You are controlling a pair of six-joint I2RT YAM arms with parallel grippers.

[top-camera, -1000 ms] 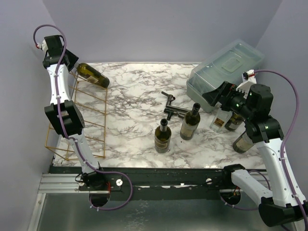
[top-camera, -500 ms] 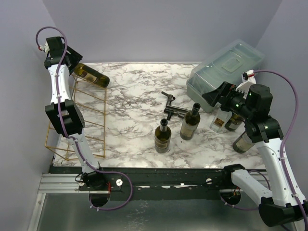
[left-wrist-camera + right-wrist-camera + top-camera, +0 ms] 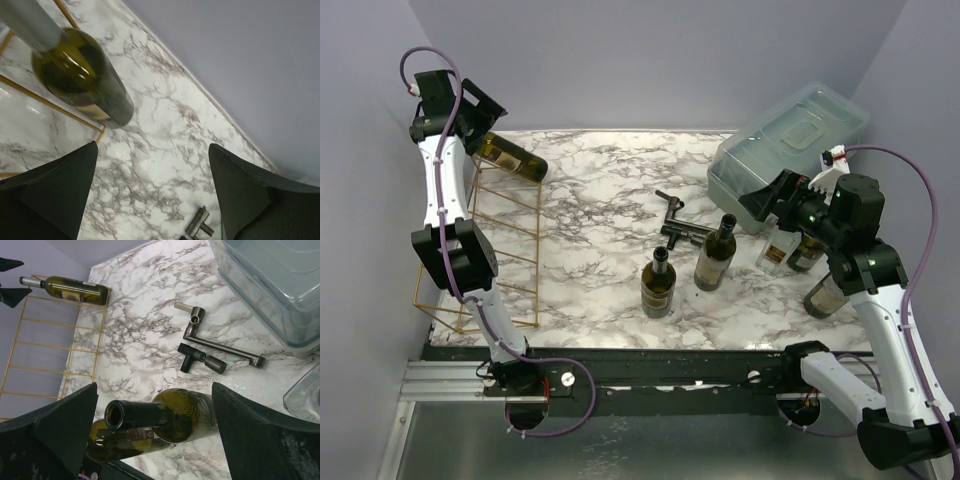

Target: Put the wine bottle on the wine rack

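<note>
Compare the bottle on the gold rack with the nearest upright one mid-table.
Pose: the rack bottle lies on its side across the top of the wine rack; the upright bottle stands on the marble table. Neck: the rack bottle's is pale silver, the upright bottle's dark, mouth apparently open. Both are dark green glass.

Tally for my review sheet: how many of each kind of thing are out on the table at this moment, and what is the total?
Wine rack: 1
Wine bottles: 5 (one lying on the rack, two upright mid-table, two far right, partly hidden)
Clear rectangular container: 1
Grey plastic box: 1
Metal tools: 2
Total: 10
</note>
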